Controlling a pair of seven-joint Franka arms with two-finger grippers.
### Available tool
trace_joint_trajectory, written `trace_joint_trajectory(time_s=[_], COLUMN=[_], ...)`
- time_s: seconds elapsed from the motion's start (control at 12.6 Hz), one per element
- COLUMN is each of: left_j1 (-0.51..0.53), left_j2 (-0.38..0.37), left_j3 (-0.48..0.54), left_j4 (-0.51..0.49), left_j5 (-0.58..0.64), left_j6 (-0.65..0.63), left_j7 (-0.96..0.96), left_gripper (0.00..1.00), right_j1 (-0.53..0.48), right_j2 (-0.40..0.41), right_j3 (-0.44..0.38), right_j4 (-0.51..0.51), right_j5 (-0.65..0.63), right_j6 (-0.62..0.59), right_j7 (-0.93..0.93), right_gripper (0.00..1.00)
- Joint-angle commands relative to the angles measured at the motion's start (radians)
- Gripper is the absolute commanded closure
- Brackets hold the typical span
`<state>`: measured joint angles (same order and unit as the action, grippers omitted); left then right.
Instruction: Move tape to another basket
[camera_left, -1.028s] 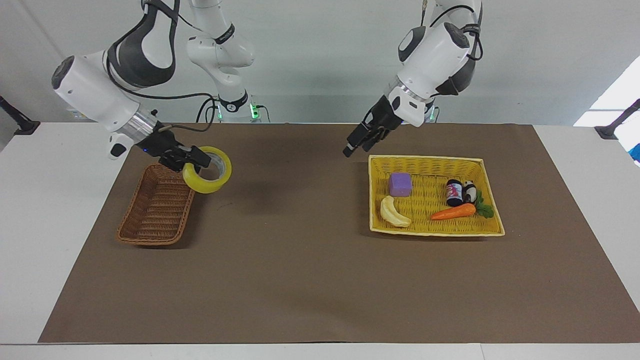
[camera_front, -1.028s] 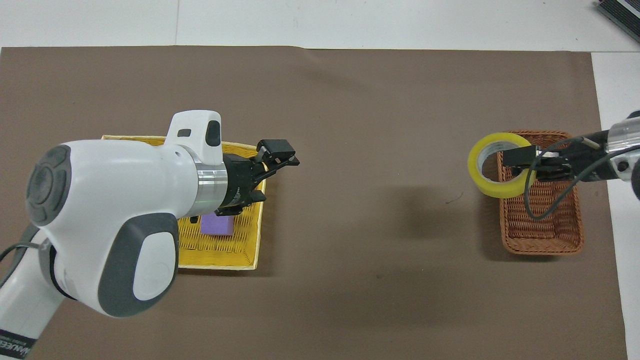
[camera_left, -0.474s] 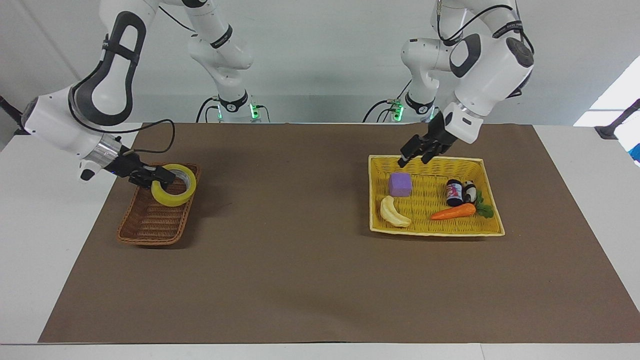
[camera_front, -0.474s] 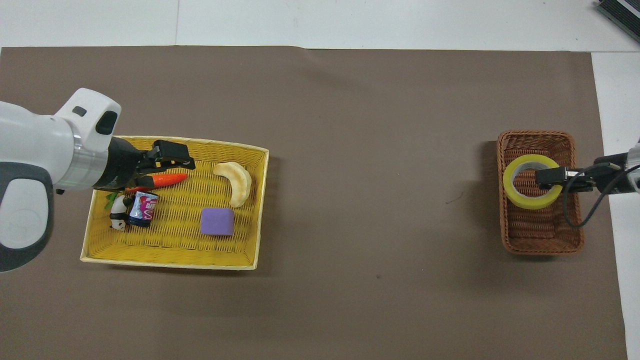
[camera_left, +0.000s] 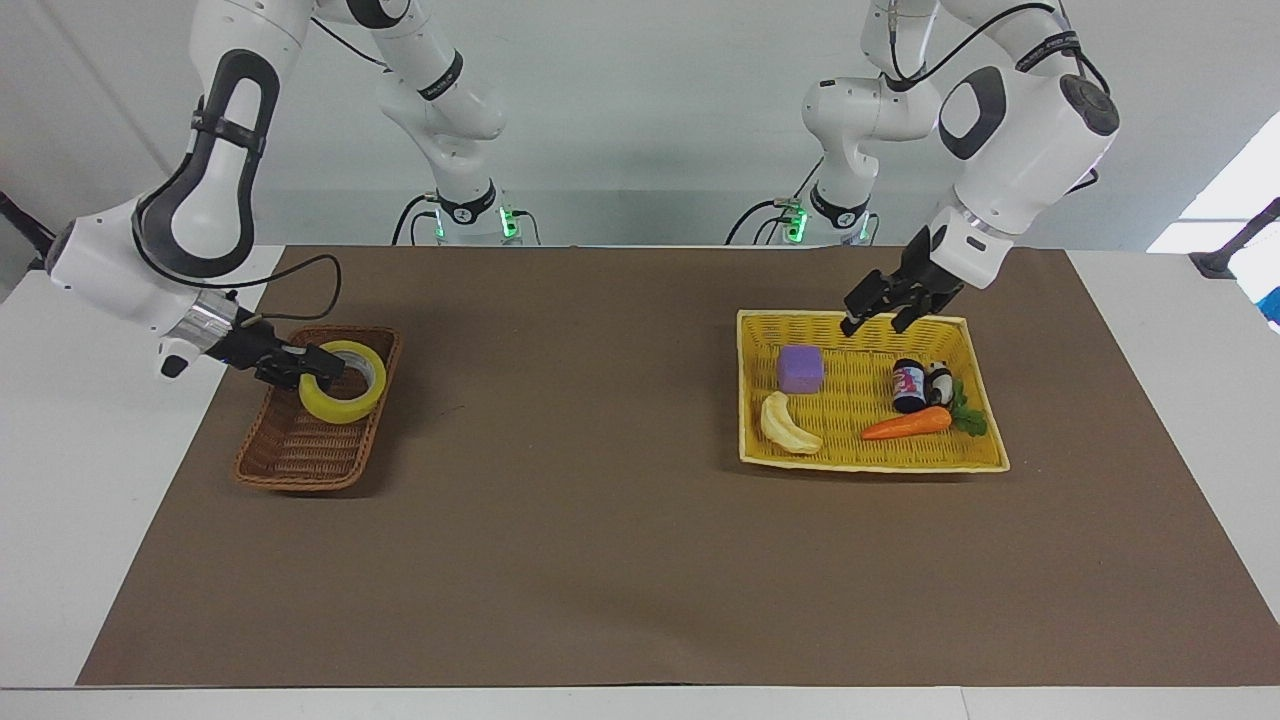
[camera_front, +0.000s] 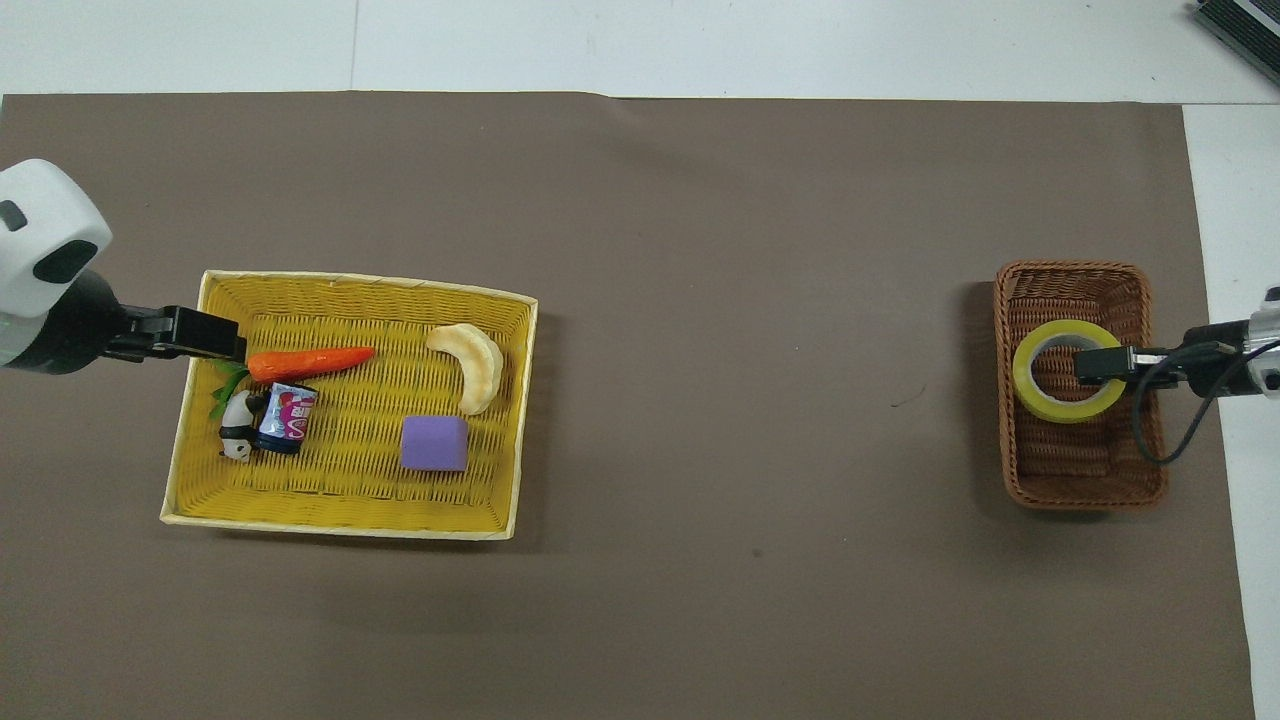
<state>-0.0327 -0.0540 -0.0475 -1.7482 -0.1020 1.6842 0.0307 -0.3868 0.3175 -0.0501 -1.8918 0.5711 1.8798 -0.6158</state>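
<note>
**Tape roll in wicker basket, right gripper clamped on its wall**

Right gripper (camera_left: 318, 366): fingers closed across the wall of the wide yellowish translucent packing-tape roll with pale inner core (camera_left: 343, 395), one finger inside the core hole, the other outside the rim. In the overhead view the grip sits at the roll's 3 o'clock edge. Gripper is low, over the small oblong dark-brown woven wicker basket (camera_left: 290, 458).

Tape roll lies roughly flat, hole up, inside that basket, in the half farther from the robots in the overhead view; a little raised toward the gripped side in the facing view. Can't tell whether it rests on the basket floor or hangs just clear of it. Basket stands on the brown-covered worktop (camera_left: 600, 520) at the right arm's end.

Left gripper (camera_left: 884, 306): holds nothing, touches nothing, up in the air over the robot-side rim of the large flat bright-yellow woven tray basket (camera_left: 870, 463). Its fingers are apart.

In the tray basket: purple block (camera_left: 801, 369), pale banana-shaped piece (camera_left: 788, 425), orange carrot with green top (camera_left: 908, 423), small dark can with pink label (camera_left: 908, 386), small panda figure (camera_left: 939, 383) touching the can. Tray basket stands at the left arm's end of the worktop, well apart from the wicker basket.
</note>
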Motion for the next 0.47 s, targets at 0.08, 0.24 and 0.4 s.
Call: trace_joint_trajectory(time_s=[0.08, 0.24, 0.4], left_j1=[0.013, 0.013, 0.013], left_j2=[0.033, 0.058, 0.091], left_j3=[-0.012, -0.012, -0.012], left_j4=[0.127, 0.186, 0.240], left_j5=[0.100, 0.123, 0.113], left_j6=[-0.173, -0.242, -0.262], left_j7=[0.078, 0.087, 0.087], left_gripper=[0.00, 0.00, 0.00], right_j1=[-0.024, -0.040, -0.043], right_j2=[0.005, 0.034, 0.034], right_j3=[0.013, 0.013, 0.013], right_j4=[-0.001, -0.003, 0.000], right_j5=[0.001, 0.001, 0.000], right_j6=[0.022, 0.030, 0.029], right_j7=[-0.058, -0.111, -0.116], right_gripper=[0.94, 0.88, 0.23])
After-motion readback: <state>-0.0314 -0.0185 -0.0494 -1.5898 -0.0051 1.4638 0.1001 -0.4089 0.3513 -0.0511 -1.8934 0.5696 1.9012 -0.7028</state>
